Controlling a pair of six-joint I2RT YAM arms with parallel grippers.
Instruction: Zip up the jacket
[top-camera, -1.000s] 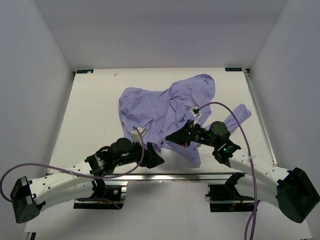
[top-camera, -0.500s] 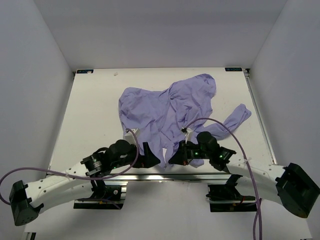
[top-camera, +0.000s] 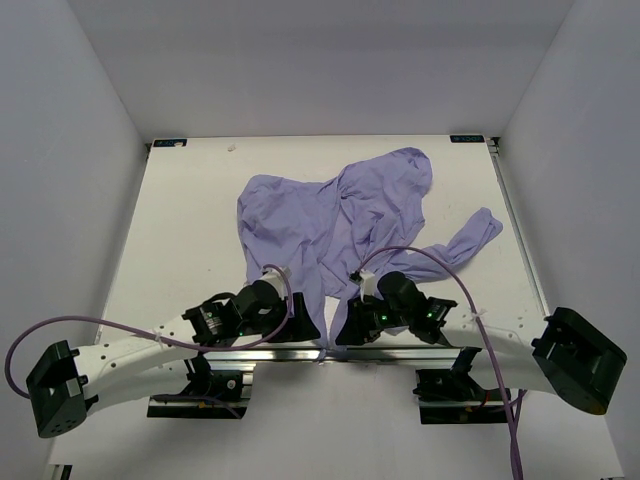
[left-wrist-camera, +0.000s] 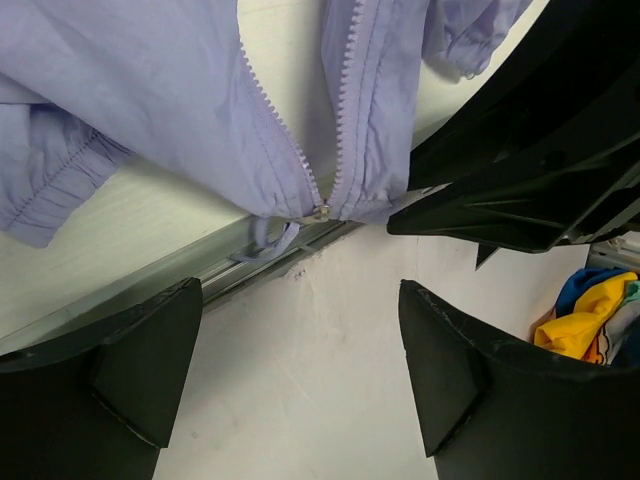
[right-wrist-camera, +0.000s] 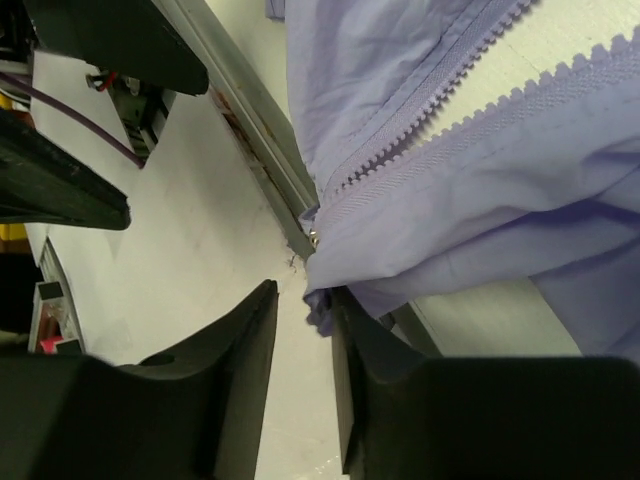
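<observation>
Left pincer (left-wrist-camera: 298, 335) gapes beneath the zipper slider (left-wrist-camera: 320, 212) on the jacket (left-wrist-camera: 170, 100).

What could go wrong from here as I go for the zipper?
The slider sits right at the edge rail, its tab hanging over it; the open left hand may close on the rail or miss the tab. The right hand is close beside it, so the two could collide. The jacket lies crumpled, so pulling the slider may drag cloth along rather than zip it.
</observation>
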